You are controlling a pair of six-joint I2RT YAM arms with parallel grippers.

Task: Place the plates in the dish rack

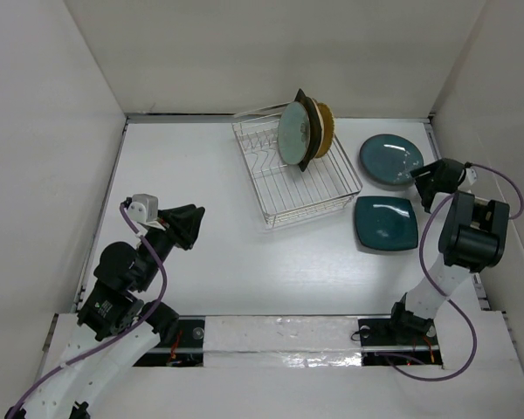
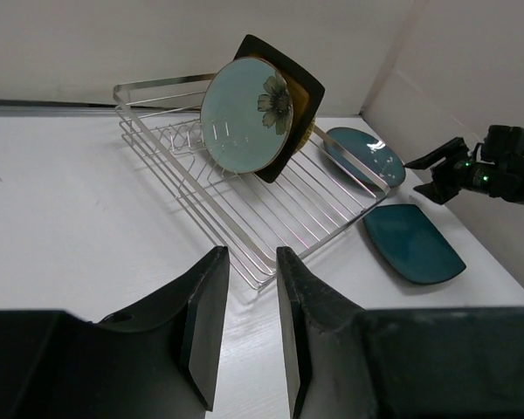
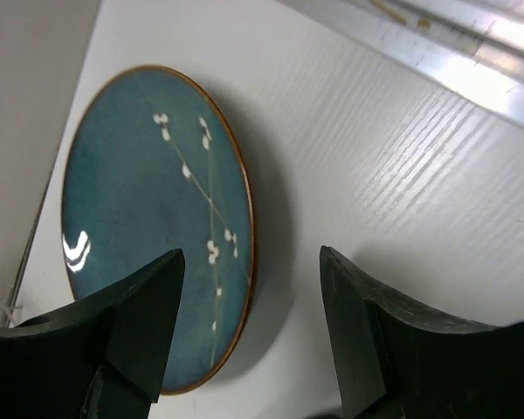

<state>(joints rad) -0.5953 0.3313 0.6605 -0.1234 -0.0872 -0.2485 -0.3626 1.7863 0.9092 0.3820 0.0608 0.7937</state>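
Two dark teal plates lie flat on the table (image 1: 218, 175) outside the dish rack (image 1: 306, 194), both on its right side. The round teal plate (image 1: 391, 160) sits just beside the rack's far right corner. The square teal plate (image 1: 385, 223) sits beside the rack's near right corner. The two are close to each other but not touching.

Inside the rack, at its far right end, plates stand on edge, leaning. The frontmost is the round pale green plate (image 2: 244, 113), with a flower motif facing the left wrist camera. Directly behind it stands the square black-rimmed mustard plate (image 2: 304, 83). A tan plate edge (image 1: 326, 127) shows behind that one; how many tan plates stand there cannot be told. The remaining tines are unoccupied.

The right gripper (image 3: 249, 262) is to the right of the rack, at the round teal plate, with its jaws spread wide. The plate's near rim lies in line with the gap; contact cannot be confirmed.

The left gripper (image 2: 251, 262) is well to the near left of the rack, pointed towards it. Its jaws are parted by a narrow gap and hold nothing.
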